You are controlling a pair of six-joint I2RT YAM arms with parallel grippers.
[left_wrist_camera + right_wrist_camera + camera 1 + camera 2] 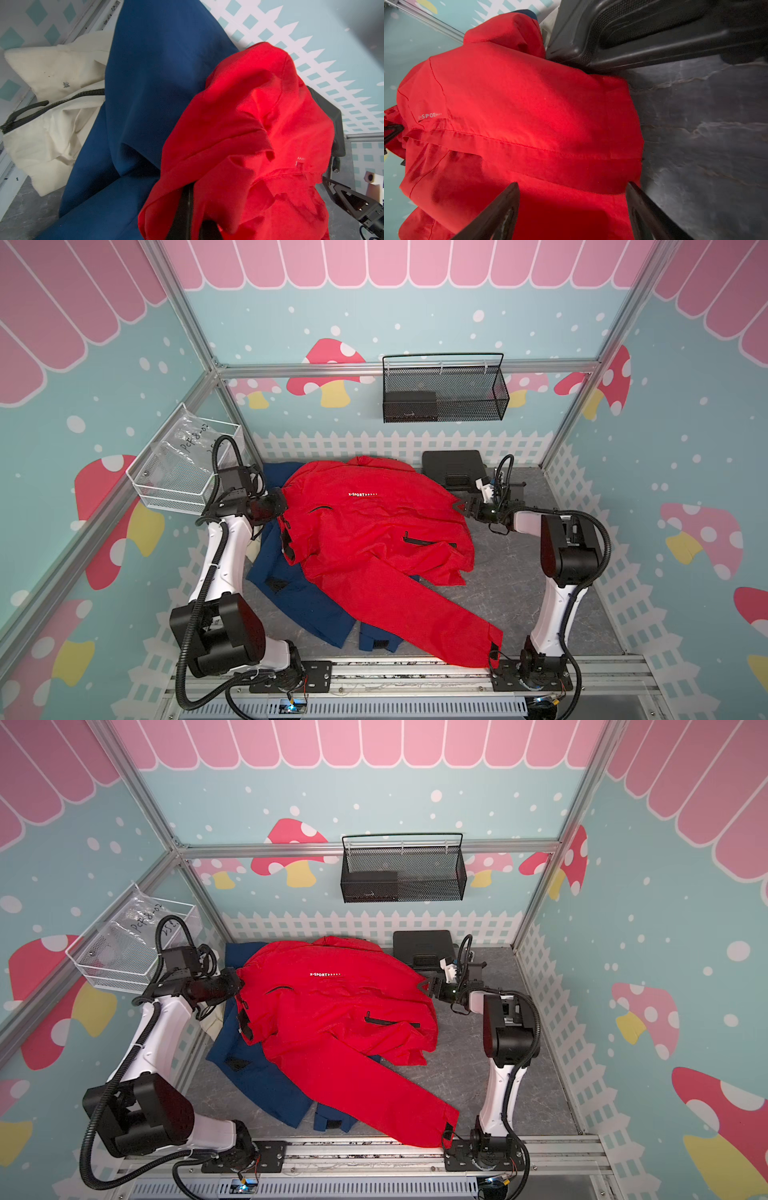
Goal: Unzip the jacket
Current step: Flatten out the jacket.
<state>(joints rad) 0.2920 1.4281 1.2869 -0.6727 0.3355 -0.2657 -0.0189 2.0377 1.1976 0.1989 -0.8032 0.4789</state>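
Counter (pixel 519 593): grey, marbled, with a metal rail along the 6 o'clock edge.
Room: teal walls (pixel 415 323) with pink mushrooms, white dots, a white picket fence and pink roof scallops.
Wall fittings: black mesh basket (pixel 444 393) at 12 o'clock and white wire basket (pixel 183 472) at 10 o'clock.
Red jacket (pixel 374 539): mid-counter and crumpled, lying over a blue garment (pixel 299 605). One sleeve runs to 5 o'clock, where its cuff reaches the rail.
Jacket details: short black pocket openings and black cuff tabs.
Neighbours: black case (pixel 453 466) at 1 o'clock, touching the jacket; cream bag (pixel 52 104) at 9 o'clock.
Writing: "X-SPORT" (pixel 362 494) in small white letters on the jacket. The marker scrawl on the plastic bag (pixel 187 443) in the wire basket begins "PCF".
Left jaws: closed on the jacket's 9 o'clock edge, with red fabric bunched over them.
Right jaws: spread apart at the 3 o'clock edge, gripping nothing.
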